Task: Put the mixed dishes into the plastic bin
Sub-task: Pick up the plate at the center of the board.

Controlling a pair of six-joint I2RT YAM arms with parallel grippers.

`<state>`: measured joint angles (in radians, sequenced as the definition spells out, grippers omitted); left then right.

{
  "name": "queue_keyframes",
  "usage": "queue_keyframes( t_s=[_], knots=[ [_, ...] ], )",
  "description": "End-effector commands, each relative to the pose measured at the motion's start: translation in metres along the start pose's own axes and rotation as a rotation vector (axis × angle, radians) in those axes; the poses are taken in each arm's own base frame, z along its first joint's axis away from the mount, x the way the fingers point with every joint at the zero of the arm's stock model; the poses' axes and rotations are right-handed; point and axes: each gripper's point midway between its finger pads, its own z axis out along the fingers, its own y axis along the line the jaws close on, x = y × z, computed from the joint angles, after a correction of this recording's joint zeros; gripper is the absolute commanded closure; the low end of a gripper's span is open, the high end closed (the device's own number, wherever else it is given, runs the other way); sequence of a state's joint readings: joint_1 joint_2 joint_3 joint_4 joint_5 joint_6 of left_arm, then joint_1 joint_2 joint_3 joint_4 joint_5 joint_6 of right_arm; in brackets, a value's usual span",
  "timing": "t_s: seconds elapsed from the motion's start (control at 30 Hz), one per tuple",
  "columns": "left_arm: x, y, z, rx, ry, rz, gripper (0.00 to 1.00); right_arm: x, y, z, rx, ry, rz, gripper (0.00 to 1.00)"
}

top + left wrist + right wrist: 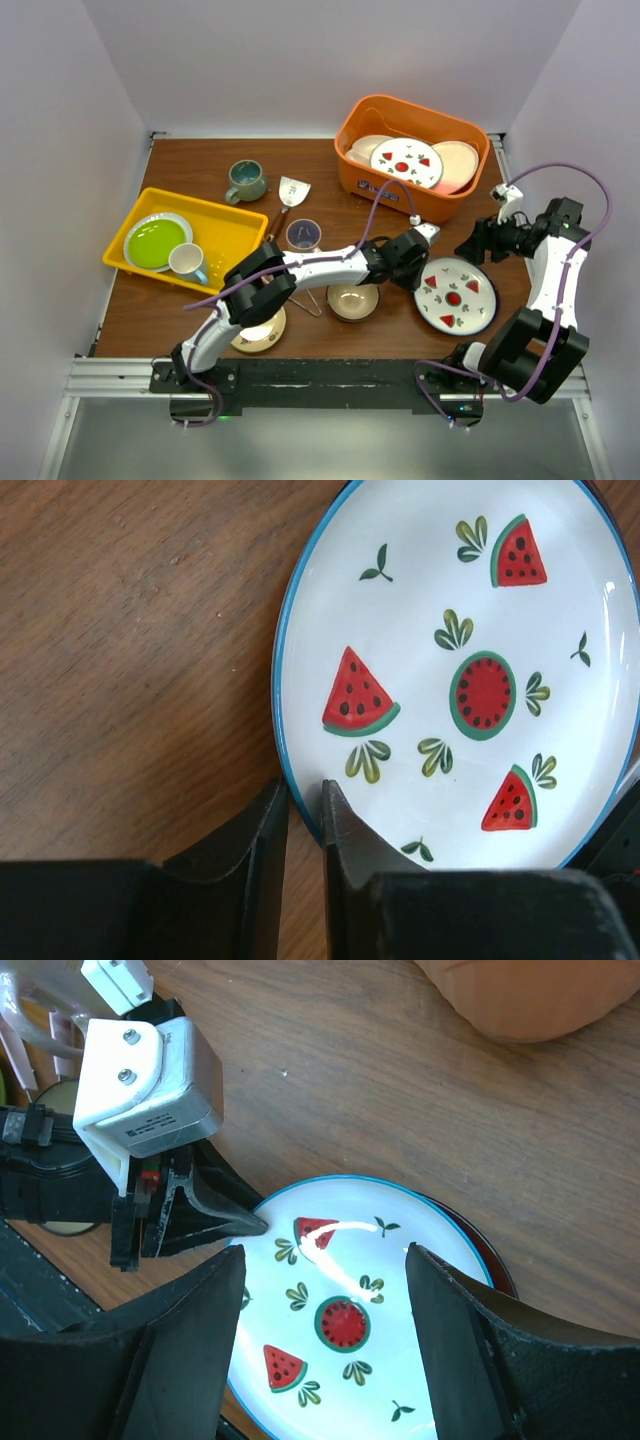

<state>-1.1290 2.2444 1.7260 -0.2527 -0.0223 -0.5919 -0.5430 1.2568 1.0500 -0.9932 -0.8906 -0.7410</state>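
Observation:
A white plate with a blue rim and watermelon print [455,295] lies on the table at front right, on top of a dark brown-rimmed plate [495,1260]. My left gripper [425,268] reaches across to its left edge. In the left wrist view [305,790] the jaws are closed on the rim of the plate [470,600], one finger above it and one outside it. My right gripper [478,243] hovers over the plate [345,1325], open wide and empty [325,1258]. The orange bin [350,165] stands at back right and holds another watermelon plate [406,162] and pale plates.
A yellow tray [225,225] at left holds a lime-green plate [155,242] and a white mug [186,262]. A teal mug [245,180], metal spatula [290,195], lavender mug [303,235], bronze bowl [352,300] and cream dish [262,330] lie around the left arm.

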Motion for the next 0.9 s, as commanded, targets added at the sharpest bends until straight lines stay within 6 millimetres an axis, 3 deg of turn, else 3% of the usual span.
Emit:
queue_keyframes(
  t_s=[0.0, 0.17, 0.4, 0.87],
  knots=[
    [-0.016, -0.013, -0.003, 0.032, -0.041, 0.001, 0.85, -0.004, 0.007, -0.002, -0.030, -0.028, -0.010, 0.31],
    [-0.027, -0.018, -0.014, 0.039, -0.074, 0.010, 1.00, -0.004, 0.008, -0.002, -0.030, -0.031, -0.010, 0.31],
    [-0.062, -0.032, -0.050, 0.086, -0.182, 0.015, 1.00, -0.004, 0.009, -0.004, -0.034, -0.033, -0.021, 0.31],
    [-0.102, -0.019, -0.106, 0.157, -0.300, -0.024, 1.00, -0.007, 0.014, -0.009, -0.088, -0.005, -0.084, 0.24]
  ],
)
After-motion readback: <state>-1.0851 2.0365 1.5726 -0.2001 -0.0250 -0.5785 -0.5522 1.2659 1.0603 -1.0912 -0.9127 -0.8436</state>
